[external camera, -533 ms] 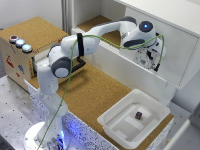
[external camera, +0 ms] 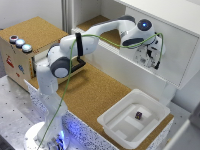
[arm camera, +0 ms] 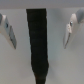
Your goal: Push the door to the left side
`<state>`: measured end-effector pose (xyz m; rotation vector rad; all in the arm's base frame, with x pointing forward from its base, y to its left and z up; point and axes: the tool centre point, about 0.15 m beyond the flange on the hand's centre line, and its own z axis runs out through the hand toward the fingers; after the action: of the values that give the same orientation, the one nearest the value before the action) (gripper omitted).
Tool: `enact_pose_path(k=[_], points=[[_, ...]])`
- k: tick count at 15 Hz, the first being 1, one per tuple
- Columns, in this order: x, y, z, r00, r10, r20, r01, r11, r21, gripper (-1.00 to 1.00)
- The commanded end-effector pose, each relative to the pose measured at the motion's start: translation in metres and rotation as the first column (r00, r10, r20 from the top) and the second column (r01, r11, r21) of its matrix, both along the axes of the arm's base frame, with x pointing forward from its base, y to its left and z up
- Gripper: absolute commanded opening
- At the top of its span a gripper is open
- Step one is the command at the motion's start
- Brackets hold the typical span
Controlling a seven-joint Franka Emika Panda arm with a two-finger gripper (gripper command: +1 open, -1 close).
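One robot arm w/ gripper [external camera: 150, 56] against one white cabinet door [external camera: 172, 37], upper right of exterior view. Jaws apart. One white bin [external camera: 112, 122] holds one small dark object [external camera: 138, 115] on cork surface [external camera: 95, 95].

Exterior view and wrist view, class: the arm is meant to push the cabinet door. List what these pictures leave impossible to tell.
- Whether the claw touches the door: in the exterior view the wrist hides the fingertips.
- What the dark vertical band is: the wrist view is blurred and close.
- What the small dark object in the white bin is: too small in the exterior view.
- The door's right end: cut off by the edge of the exterior view.
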<state>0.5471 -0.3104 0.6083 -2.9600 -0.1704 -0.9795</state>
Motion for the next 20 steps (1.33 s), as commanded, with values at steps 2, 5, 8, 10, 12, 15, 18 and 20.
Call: enact_pose_path(k=[2,5,8,10,12,15,18,20], points=[[-0.020,0.024,-0.024,0.990,-0.050,0.136,0.060,0.996,-0.069,-1.00],[-0.021,0.026,-0.025,0.988,-0.076,0.134,0.086,0.994,-0.071,-1.00],[-0.018,0.027,-0.028,0.983,-0.124,0.135,0.135,0.988,-0.073,-1.00],[-0.017,0.027,-0.028,0.973,-0.177,0.149,0.187,0.980,-0.062,-1.00],[-0.019,0.028,-0.027,0.966,-0.206,0.159,0.216,0.975,-0.050,-1.00],[-0.020,0.037,-0.034,0.962,-0.224,0.157,0.233,0.972,-0.039,-1.00],[-0.027,0.055,-0.035,0.967,-0.201,0.159,0.209,0.977,-0.033,-1.00],[-0.033,0.070,-0.034,0.967,-0.185,0.175,0.196,0.979,-0.047,-1.00]])
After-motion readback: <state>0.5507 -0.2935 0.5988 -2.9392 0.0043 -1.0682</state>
